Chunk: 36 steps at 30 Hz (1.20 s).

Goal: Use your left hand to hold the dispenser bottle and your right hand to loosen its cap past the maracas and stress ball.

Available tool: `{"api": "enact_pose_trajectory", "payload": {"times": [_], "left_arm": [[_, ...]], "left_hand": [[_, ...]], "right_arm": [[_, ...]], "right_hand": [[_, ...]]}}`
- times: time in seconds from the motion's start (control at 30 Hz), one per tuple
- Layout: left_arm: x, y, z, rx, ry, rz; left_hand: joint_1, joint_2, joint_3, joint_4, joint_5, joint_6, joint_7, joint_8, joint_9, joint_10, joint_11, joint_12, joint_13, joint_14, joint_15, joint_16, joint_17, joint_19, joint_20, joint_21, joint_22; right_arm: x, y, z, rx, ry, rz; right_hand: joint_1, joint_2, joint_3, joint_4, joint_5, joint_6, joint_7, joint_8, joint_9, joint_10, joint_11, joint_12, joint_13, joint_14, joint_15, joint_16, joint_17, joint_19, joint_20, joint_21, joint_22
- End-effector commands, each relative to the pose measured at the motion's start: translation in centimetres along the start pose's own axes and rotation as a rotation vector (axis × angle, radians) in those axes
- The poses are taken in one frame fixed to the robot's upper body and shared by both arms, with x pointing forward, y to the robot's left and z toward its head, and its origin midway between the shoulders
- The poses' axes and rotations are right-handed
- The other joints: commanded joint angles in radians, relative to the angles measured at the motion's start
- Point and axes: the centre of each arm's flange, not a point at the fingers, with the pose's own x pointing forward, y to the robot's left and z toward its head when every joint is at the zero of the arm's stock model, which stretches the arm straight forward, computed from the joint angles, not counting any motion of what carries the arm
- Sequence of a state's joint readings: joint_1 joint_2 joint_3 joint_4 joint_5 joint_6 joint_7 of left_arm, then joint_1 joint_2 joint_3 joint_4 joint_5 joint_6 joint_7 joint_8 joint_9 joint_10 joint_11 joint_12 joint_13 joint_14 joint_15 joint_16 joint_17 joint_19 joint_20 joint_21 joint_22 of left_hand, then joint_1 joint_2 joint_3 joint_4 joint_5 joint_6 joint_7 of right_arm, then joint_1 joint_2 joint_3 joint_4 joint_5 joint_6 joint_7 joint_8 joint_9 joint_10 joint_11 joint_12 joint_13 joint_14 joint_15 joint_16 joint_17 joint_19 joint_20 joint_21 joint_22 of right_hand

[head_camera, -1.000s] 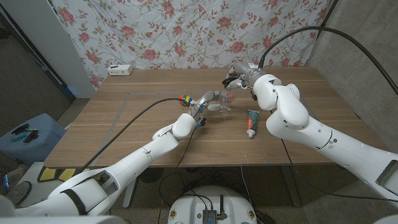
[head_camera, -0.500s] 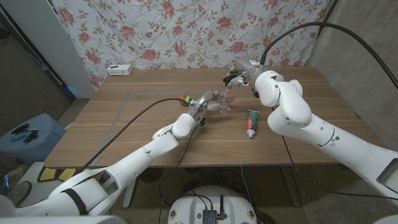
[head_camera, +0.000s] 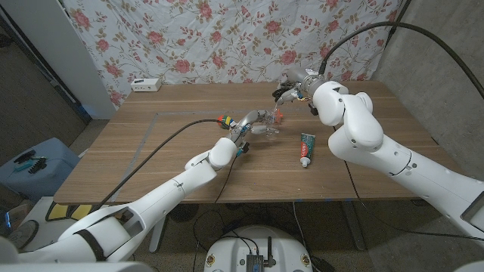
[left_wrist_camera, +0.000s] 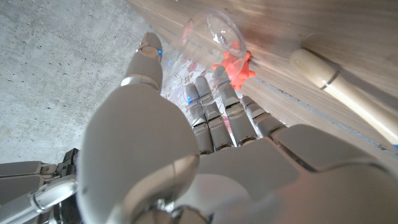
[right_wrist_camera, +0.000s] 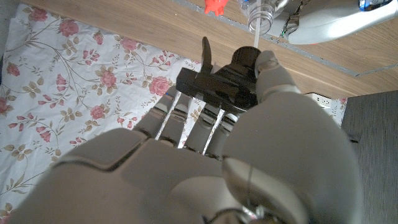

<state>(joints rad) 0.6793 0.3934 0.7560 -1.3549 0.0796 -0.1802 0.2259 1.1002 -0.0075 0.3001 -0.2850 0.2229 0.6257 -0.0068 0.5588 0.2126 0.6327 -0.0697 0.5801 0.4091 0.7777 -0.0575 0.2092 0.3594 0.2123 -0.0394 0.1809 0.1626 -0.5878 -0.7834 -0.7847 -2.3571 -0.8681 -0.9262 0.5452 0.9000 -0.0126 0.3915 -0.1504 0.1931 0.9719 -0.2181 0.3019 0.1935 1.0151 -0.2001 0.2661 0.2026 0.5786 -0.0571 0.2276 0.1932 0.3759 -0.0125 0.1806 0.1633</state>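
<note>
The left robot hand (head_camera: 253, 122) still grips the clear dispenser bottle (head_camera: 267, 125) on the worktop (head_camera: 174, 162); the right robot hand (head_camera: 291, 89) (pinching the black pump cap (right_wrist_camera: 225, 79)) has lifted slightly away.

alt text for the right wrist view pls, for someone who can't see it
Seen from behind, the robot's right hand holds a black pump cap, lifted above the clear bottle's open neck with its dip tube still inside, at the wooden table. The left hand holds that bottle, beside an orange spiky stress ball; floral cloth hangs behind.

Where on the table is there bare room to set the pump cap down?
The wide stretch of table left of the left arm is bare, and so is the front right corner below the tube. It is crowded around the bottle between both hands.
</note>
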Motion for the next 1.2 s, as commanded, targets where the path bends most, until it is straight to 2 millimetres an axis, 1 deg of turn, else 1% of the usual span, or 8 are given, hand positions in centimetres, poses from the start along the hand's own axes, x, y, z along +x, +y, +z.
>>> {"api": "enact_pose_trajectory", "payload": {"times": [0.03,0.77,1.2], "left_arm": [[-0.3,0.1,-0.1,0.007,0.012,0.0],[-0.7,0.0,-0.5,0.011,0.027,-0.004],[-1.7,-0.1,-0.8,0.018,0.052,0.002]], "left_hand": [[-0.108,0.12,0.133,0.128,-0.001,0.069,-0.038,0.005,0.004,0.064,-0.057,0.006,0.153,0.023,-0.094,0.003,0.004,0.003,-0.04,0.003,0.003],[-0.106,0.12,0.133,0.127,-0.002,0.07,-0.04,0.006,0.004,0.064,-0.059,0.006,0.153,0.022,-0.094,0.005,0.004,0.003,-0.039,0.003,0.003],[-0.105,0.119,0.133,0.126,-0.003,0.072,-0.04,0.007,0.004,0.065,-0.057,0.005,0.151,0.022,-0.094,0.005,0.003,0.003,-0.039,0.003,0.003]], "right_arm": [[-0.6,-0.7,-0.2,0.013,0.0,-0.005],[-1.8,-2.4,0.0,0.043,-0.043,-0.009],[-2.7,-2.9,0.1,0.066,-0.059,-0.019]], "right_hand": [[0.004,0.012,-0.003,0.002,0.004,0.011,0.001,0.001,0.004,0.016,-0.01,-0.002,0.004,-0.002,-0.155,0.0,0.002,-0.005,0.005,0.0,-0.001],[0.008,0.019,-0.013,0.0,0.003,0.015,0.003,-0.007,0.006,0.022,-0.008,-0.016,0.005,-0.003,-0.155,-0.002,0.001,-0.008,0.012,-0.001,-0.001],[0.008,0.021,-0.015,0.0,0.003,0.015,0.002,-0.01,0.006,0.02,-0.008,-0.022,0.006,-0.001,-0.153,-0.003,0.0,-0.008,0.014,0.0,-0.001]]}}
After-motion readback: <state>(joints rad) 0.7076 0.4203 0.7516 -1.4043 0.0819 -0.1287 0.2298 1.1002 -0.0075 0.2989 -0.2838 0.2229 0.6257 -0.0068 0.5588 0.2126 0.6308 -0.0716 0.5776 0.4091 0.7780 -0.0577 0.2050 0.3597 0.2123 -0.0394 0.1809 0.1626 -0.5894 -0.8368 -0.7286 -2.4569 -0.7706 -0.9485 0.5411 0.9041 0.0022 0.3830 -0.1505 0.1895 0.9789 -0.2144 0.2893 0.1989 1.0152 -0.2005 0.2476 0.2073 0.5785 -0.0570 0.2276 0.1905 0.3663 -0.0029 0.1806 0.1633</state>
